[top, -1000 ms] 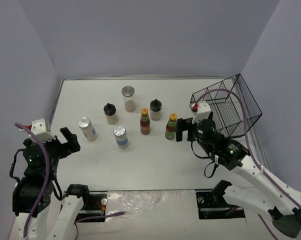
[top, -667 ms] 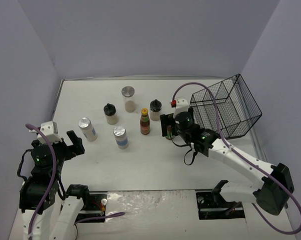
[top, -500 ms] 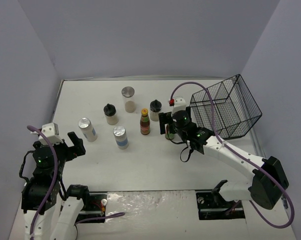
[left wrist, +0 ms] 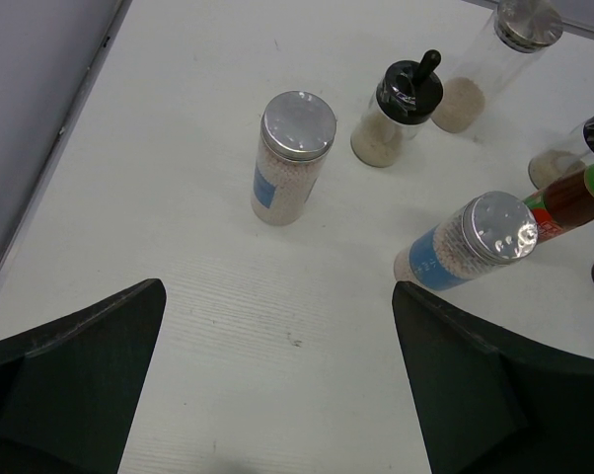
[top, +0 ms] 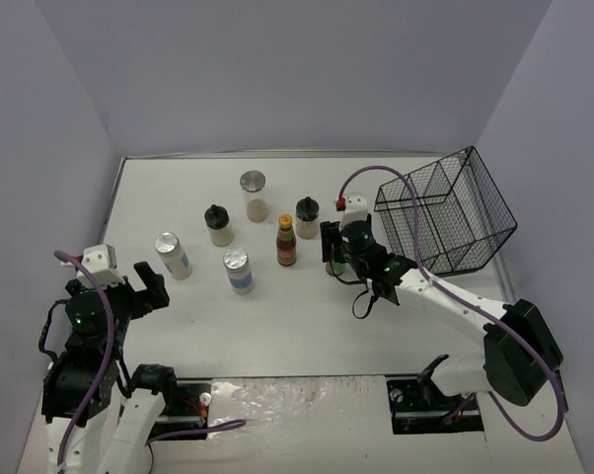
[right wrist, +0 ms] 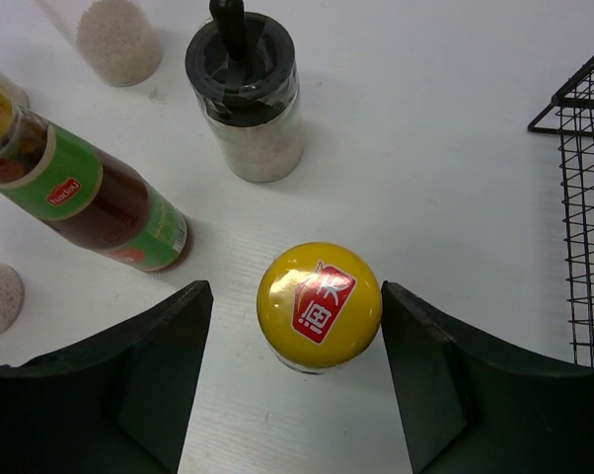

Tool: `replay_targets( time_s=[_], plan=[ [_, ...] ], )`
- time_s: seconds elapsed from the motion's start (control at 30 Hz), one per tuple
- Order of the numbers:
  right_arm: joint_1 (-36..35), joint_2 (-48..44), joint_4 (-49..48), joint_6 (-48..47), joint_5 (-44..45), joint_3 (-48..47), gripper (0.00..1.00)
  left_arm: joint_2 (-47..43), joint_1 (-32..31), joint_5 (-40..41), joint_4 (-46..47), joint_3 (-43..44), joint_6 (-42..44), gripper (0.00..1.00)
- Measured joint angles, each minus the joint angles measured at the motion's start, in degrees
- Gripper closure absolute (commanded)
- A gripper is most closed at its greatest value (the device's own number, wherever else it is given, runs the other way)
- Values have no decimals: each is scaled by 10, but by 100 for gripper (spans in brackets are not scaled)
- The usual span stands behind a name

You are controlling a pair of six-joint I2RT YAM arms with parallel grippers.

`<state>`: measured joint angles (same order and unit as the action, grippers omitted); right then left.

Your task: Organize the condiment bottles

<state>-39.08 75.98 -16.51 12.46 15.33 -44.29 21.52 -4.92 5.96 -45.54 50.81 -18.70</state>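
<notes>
The condiment bottles stand mid-table: a tall silver-lidded shaker [top: 253, 194], two black-lidded jars [top: 216, 224] [top: 307, 216], two blue-labelled shakers [top: 173, 254] [top: 238, 270] and a yellow-capped sauce bottle [top: 286, 240]. My right gripper [top: 334, 253] straddles the other yellow-capped sauce bottle [right wrist: 319, 304]. Its fingers [right wrist: 159, 365] stand either side of the cap, with a small gap on each side. My left gripper [left wrist: 277, 296] hangs open over bare table, short of the nearest shaker [left wrist: 289, 153].
A black wire basket [top: 445, 212] lies tilted at the right, its edge [right wrist: 583, 197] close to the right gripper. A sauce bottle [right wrist: 90, 197] and a black-lidded jar [right wrist: 246, 89] stand just beyond the straddled bottle. Walls close in the table.
My right arm swung left, away from the basket, onto the right-hand sauce bottle, and its jaws have narrowed round the cap. The left arm shifted slightly.
</notes>
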Motion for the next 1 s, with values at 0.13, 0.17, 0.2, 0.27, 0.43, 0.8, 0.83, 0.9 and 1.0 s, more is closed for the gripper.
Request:
replay_targets(
  time_s=[0.13,0.17,0.2,0.27,0.43,0.8,0.83,0.9,1.0],
  plan=[
    [4,4,-12,-5,1,11,57,0,-4,6,0,0,0,3],
    [6,4,-15,-7,1,13,60,0,-4,7,0,0,0,3],
    [8,4,-19,-8,1,16,69,0,-5,8,0,0,0,3],
    [12,4,-28,-11,2,19,86,0,-6,10,0,0,0,3],
    [12,-1,-23,-28,2,18,100,2,-7,17,-2,7,5,3],
    [54,-31,168,-83,6,-197,100,12,-11,22,-14,59,4,3],
    [69,-31,173,-86,8,-230,100,12,-12,22,-18,64,3,3],
    [102,-31,178,-93,16,-288,100,13,-14,23,-24,73,2,3],
    [153,-30,182,-101,32,-350,100,14,-18,26,-34,81,-2,3]
  ],
)
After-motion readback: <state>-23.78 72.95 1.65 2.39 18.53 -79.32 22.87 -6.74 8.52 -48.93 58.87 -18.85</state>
